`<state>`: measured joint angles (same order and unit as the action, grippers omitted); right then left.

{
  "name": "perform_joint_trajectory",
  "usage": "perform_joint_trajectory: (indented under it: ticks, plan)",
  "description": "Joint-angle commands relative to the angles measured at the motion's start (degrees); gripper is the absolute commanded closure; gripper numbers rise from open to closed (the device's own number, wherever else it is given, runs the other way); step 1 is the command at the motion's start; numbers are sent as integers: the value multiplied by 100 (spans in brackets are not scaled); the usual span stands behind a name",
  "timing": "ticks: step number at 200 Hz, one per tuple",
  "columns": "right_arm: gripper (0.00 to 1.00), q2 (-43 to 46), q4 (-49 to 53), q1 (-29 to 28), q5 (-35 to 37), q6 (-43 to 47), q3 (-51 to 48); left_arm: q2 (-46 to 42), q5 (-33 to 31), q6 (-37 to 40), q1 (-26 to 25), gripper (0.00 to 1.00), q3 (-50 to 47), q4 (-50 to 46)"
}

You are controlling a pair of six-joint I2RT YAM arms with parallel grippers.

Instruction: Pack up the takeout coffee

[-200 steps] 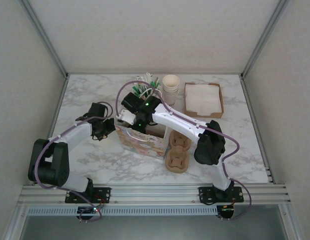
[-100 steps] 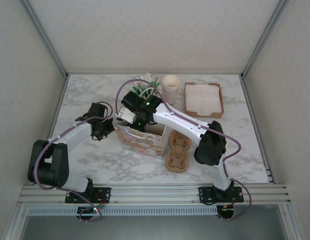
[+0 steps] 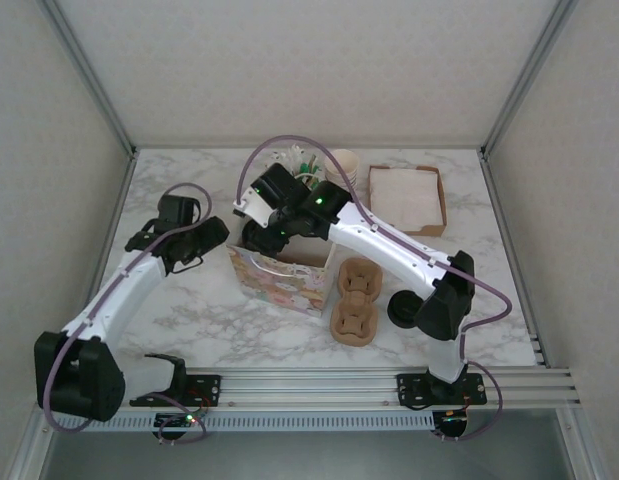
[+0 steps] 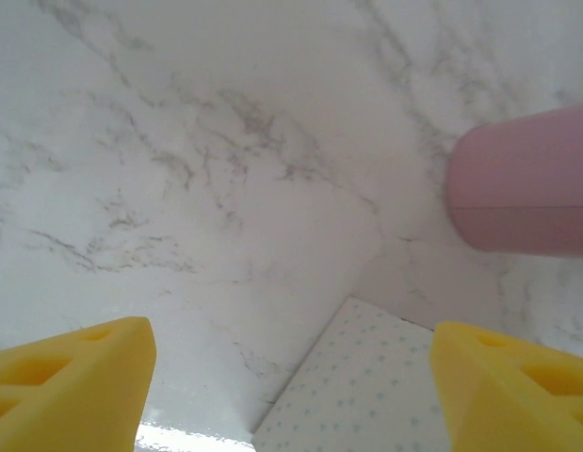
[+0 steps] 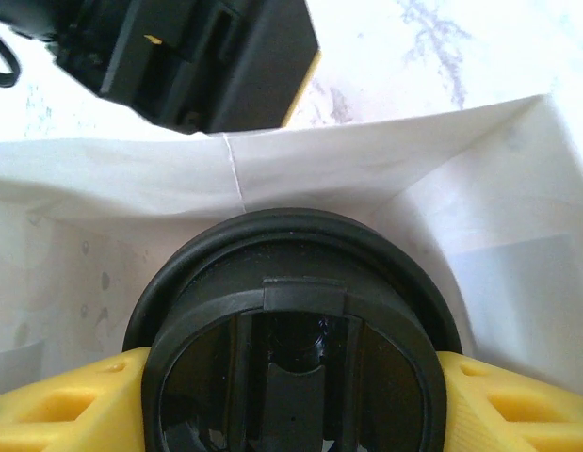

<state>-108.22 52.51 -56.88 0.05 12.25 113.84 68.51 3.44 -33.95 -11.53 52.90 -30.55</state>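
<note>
The takeout coffee (image 5: 293,282) shows its round black lid from above, and my right gripper (image 5: 291,386) is shut on it, a yellow finger (image 5: 56,400) pressed to each side. Below the cup lies the white inside of the open paper bag (image 5: 385,160). From the top camera, the right gripper (image 3: 259,236) hangs over the left end of the flowered bag (image 3: 281,281). My left gripper (image 3: 211,236) stands just left of the bag, open, with bare marble and a dotted bag corner (image 4: 385,386) between its yellow fingers (image 4: 74,372).
A brown pulp two-cup carrier lies right of the bag. Behind it are stacked cream cups (image 3: 341,166), a bunch of stirrers (image 3: 294,160) and a brown tray of napkins (image 3: 407,198). A blurred pink rounded shape (image 4: 526,188) sits at the right in the left wrist view.
The left arm has stretched out and its gripper has drawn slightly up and away from the bag's left edge. The right wrist has shifted toward the back, still holding the cup over the bag.
</note>
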Motion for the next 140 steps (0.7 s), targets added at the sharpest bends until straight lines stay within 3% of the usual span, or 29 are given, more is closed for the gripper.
perform_joint_trajectory:
  ticks: [1, 95, 123, 140]
  plan:
    - [46, 479, -151, -50, 169, -348, 495, -463, -215, 413, -32, 23, 310, -336]
    - [46, 726, -80, -36, 622, -814, 770, -1289, 982, 1873, -34, 20, 836, -132]
    - [45, 717, 173, -37, 675, -948, 1033, -1521, 1507, 2793, -42, 17, 1017, 21]
    - [45, 724, 363, -35, 662, -1021, 1182, -1657, 2023, 3752, -66, 13, 1098, 49]
